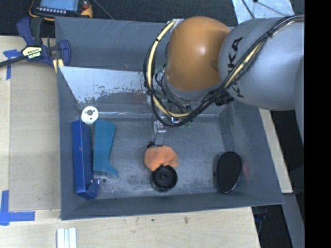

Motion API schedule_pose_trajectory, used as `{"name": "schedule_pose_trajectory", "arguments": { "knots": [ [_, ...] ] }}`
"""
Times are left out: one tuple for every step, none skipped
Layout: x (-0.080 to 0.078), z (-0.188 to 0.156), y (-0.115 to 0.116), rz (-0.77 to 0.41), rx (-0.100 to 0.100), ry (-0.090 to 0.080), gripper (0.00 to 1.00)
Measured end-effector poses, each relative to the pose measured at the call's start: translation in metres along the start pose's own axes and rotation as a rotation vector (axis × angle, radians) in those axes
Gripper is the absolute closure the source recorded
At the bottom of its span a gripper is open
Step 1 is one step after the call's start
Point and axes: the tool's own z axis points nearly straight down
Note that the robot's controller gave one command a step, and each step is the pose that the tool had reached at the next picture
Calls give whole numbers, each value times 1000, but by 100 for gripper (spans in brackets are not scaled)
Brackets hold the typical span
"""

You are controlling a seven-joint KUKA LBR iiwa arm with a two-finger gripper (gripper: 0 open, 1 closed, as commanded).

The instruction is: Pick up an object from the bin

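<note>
My gripper (159, 137) hangs under the orange wrist cover at the bin's middle, one grey fingertip showing just above an orange lump (161, 157). The lump lies on the bin floor near the front, and its lower edge touches a round black cap-like thing (164, 178). The fingertip looks to be touching or nearly touching the lump's upper left edge.
A black oval object (228, 171) lies at the front right. Along the left wall lie a long dark blue bar (81, 158), a lighter blue block (104, 148) beside it, and a small white round piece (90, 114) above them. The arm covers the bin's back right.
</note>
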Motion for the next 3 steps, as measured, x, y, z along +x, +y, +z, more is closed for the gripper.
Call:
{"name": "schedule_pose_trajectory", "arguments": {
  "knots": [
    [-2, -5, 0, 2, -1, -8, 0],
    [20, 33, -29, -23, -2, -14, 0],
    [74, 45, -57, -63, 0, -3, 0]
  ]
}}
